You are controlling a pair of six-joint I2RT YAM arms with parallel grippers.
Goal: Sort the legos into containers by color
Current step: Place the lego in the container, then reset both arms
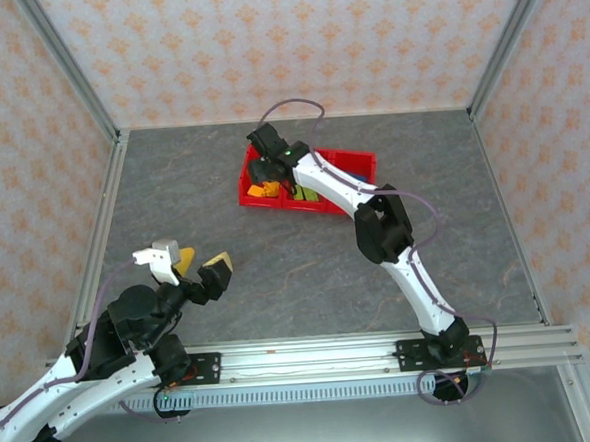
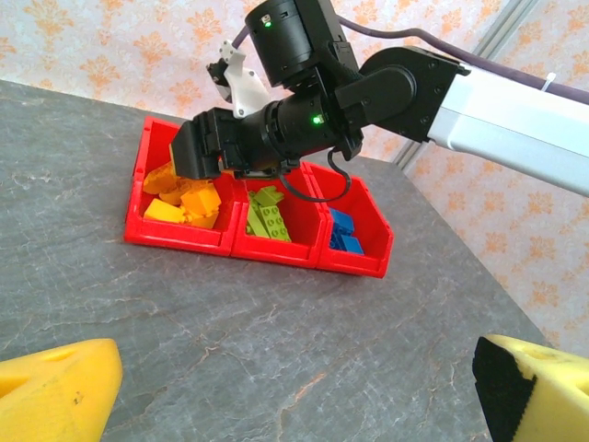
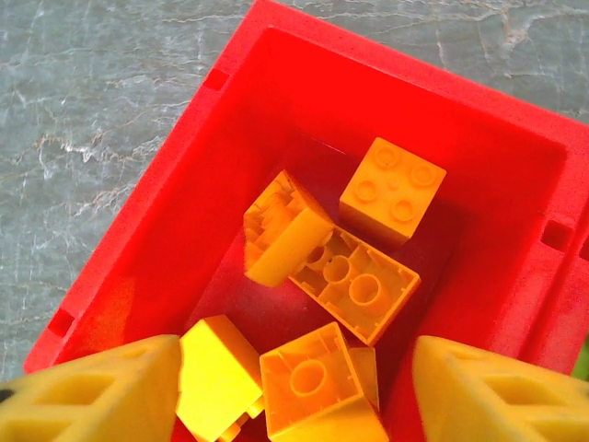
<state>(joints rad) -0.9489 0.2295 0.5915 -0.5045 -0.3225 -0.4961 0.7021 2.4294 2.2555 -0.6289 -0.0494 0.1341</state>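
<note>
The containers [image 1: 361,159] are three joined red bins at the back middle of the table. In the left wrist view the containers [image 2: 276,250] hold orange legos [image 2: 189,203] in the left bin, green legos [image 2: 267,216] in the middle and blue legos [image 2: 342,232] in the right. My right gripper [image 1: 269,177] hangs over the left bin. Its jaws [image 3: 290,396] stand open above several orange legos [image 3: 354,281] lying loose on the bin floor [image 3: 184,184]. My left gripper [image 1: 203,267] is open and holds nothing, high over the table near its base.
The grey stone-patterned table [image 1: 278,272] is closed in by patterned walls with metal corner posts [image 1: 71,84]. A metal rail [image 1: 314,360] runs along the near edge. The right arm [image 1: 385,225] reaches across the middle toward the bins.
</note>
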